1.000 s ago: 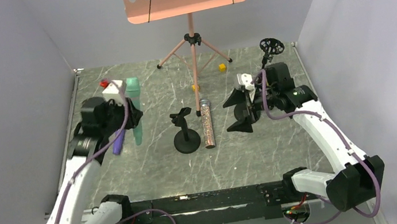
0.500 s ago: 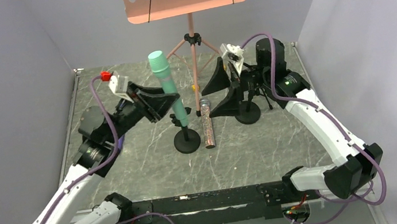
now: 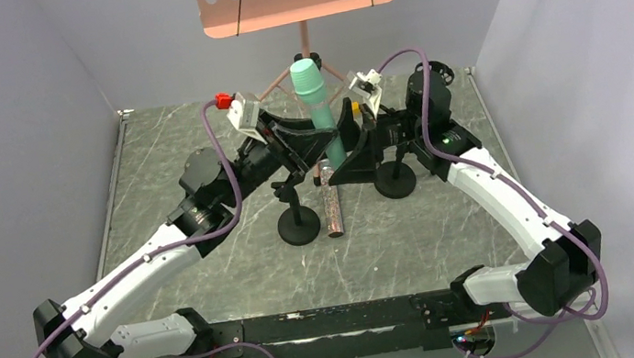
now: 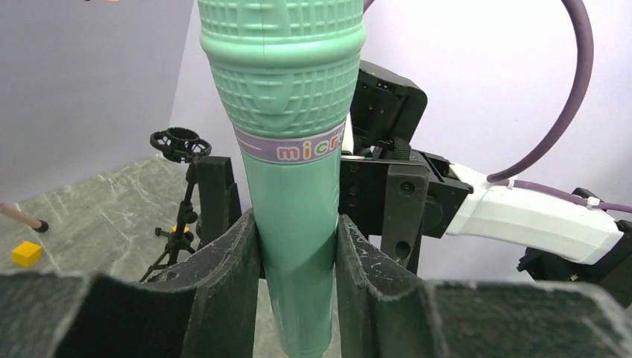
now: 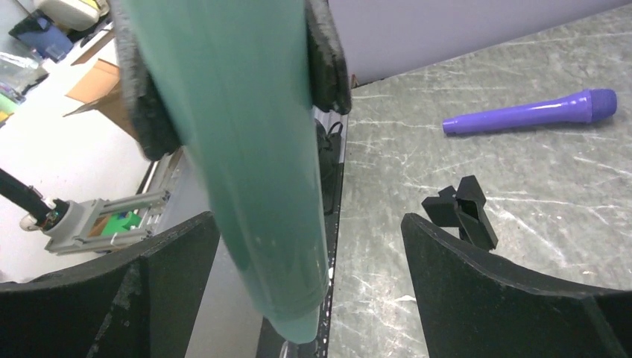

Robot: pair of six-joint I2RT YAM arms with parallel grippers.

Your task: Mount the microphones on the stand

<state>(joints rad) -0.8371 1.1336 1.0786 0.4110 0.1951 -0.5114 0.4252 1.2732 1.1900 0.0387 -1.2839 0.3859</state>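
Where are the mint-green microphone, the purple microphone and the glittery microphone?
mint-green microphone [image 4: 298, 194], left wrist view, on its handle below the lettered band.
purple microphone [image 5: 522, 114], right wrist view, middle of its handle.
glittery microphone [image 3: 332, 205], top external view, middle of its body.

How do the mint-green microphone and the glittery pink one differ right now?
The mint-green plastic microphone is held upright, clamped in the left pincer. The glittery pinkish-silver microphone lies flat on the table, ungripped. The green one looks thicker, the glittery one slimmer. Both are handheld stick microphones.
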